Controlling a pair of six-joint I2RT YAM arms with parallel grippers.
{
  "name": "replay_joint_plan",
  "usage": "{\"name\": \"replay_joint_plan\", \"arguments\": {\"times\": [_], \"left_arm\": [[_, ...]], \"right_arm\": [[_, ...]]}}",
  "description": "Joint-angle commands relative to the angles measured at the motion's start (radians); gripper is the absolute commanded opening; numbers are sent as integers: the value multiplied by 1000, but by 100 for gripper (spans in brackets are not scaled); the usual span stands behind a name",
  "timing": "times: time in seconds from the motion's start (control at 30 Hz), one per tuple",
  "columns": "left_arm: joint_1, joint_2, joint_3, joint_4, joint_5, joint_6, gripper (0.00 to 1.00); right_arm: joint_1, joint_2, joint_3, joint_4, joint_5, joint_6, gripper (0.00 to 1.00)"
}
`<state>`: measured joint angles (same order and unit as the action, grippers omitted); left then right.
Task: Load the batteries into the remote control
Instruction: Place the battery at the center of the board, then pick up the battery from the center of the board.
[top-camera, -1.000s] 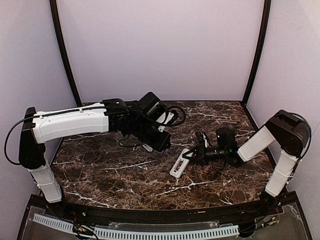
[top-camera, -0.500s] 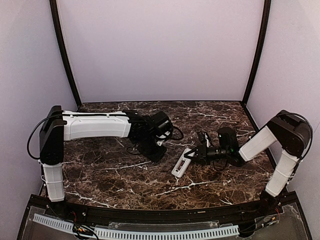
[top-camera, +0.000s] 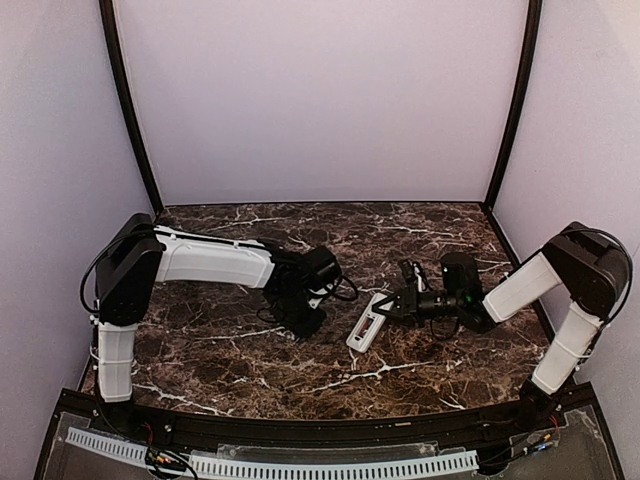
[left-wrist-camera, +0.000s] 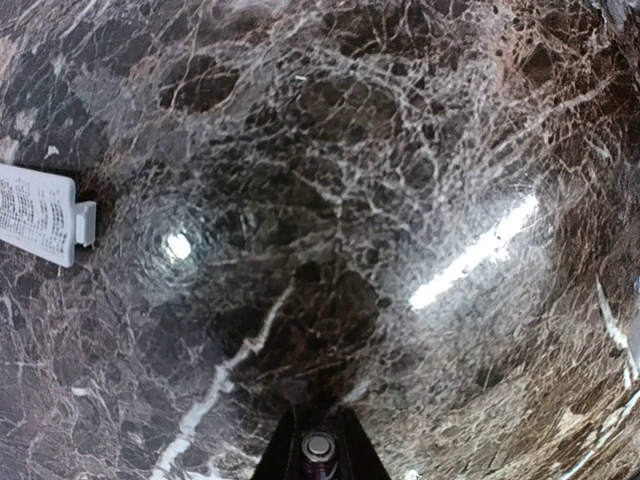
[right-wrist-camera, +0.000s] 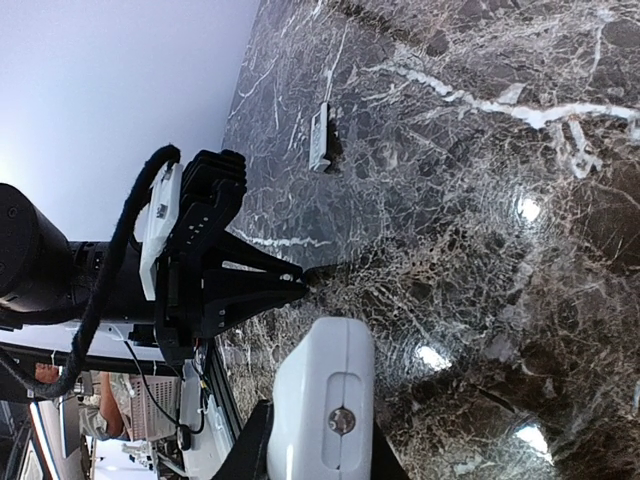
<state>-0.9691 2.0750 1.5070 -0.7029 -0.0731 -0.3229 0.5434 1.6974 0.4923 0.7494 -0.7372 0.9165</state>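
The white remote control (top-camera: 366, 323) lies tilted with its back up and its open battery bay showing in the top view. My right gripper (top-camera: 390, 308) is shut on its right end. In the right wrist view the remote's end (right-wrist-camera: 322, 385) sits between my fingers (right-wrist-camera: 250, 440). My left gripper (top-camera: 307, 323) points down close to the table, left of the remote. It is shut on a bluish-purple battery (left-wrist-camera: 319, 450), whose metal end shows between the fingers. The left gripper's tips also show in the right wrist view (right-wrist-camera: 290, 285). No other battery shows by itself.
A small white ribbed battery cover (left-wrist-camera: 38, 214) lies flat on the dark marble table (top-camera: 250, 360), also in the right wrist view (right-wrist-camera: 320, 137). Black cables (top-camera: 345, 285) loop by the left wrist. Lilac walls enclose the table on three sides.
My left arm has folded down and toward the near side, bringing its gripper low over the table left of the remote. The right gripper and remote have shifted slightly right.
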Motion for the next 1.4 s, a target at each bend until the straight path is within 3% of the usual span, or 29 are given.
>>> {"name": "replay_joint_plan", "arguments": {"times": [0.0, 0.2, 0.5, 0.63, 0.97, 1.37], "left_arm": [[10, 3, -32, 16, -10, 16, 15], [10, -15, -59, -8, 1, 9, 24], [9, -111, -154, -24, 5, 0, 25], [10, -111, -174, 0, 8, 17, 22], [10, -69, -116, 16, -9, 40, 1], [10, -236, -167, 133, -5, -8, 0]], "right_arm": [[-8, -22, -10, 15, -14, -13, 0], [-12, -30, -11, 7, -15, -16, 0], [-14, -30, -5, 1, -16, -23, 0], [-15, -23, 1, 1, -19, -24, 0], [-16, -26, 9, 5, -39, -43, 0], [-16, -69, 58, -118, -63, -132, 0]]}}
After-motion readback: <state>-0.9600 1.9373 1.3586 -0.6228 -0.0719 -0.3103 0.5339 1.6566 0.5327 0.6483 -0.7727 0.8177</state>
